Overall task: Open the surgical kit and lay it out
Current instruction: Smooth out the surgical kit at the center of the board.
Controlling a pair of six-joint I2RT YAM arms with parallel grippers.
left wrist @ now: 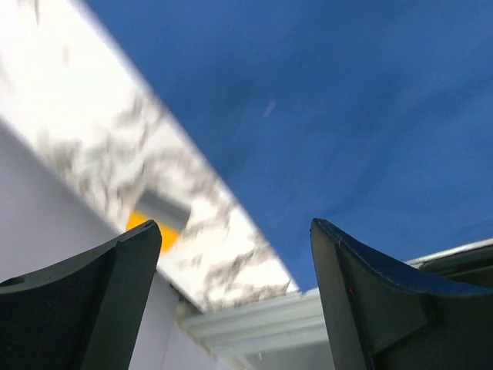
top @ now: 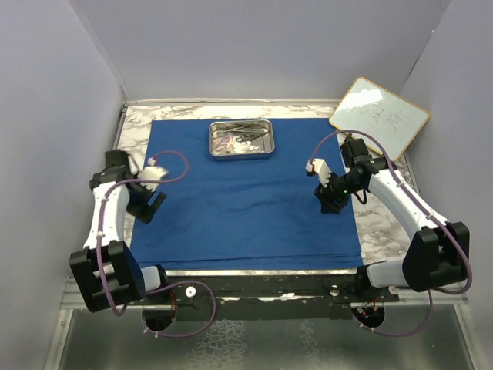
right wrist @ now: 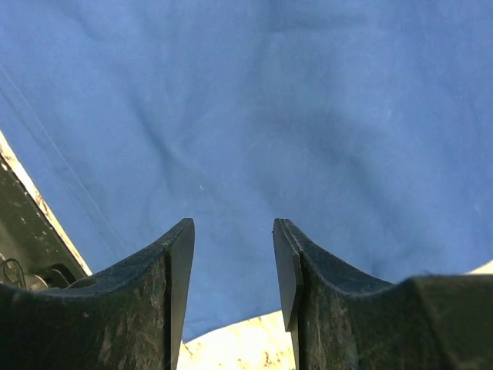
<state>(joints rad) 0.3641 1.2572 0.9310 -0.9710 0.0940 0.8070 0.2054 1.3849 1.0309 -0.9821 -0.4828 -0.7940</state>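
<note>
We see the blue cloth [top: 246, 204] spread flat on the marbled bench [top: 381, 231], with the steel tray [top: 242, 156] of small instruments resting on its far middle; the left fingers [left wrist: 92, 301] stand wide apart with nothing between them, over the cloth's left edge; the right fingers [right wrist: 154, 301] are parted less widely, also empty, above the cloth near its right edge, well apart from the tray.

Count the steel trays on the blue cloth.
1. The steel tray sits on the far middle of the blue cloth. The cloth lies flat and no other tray shows, though something under it can't be ruled out.
</note>
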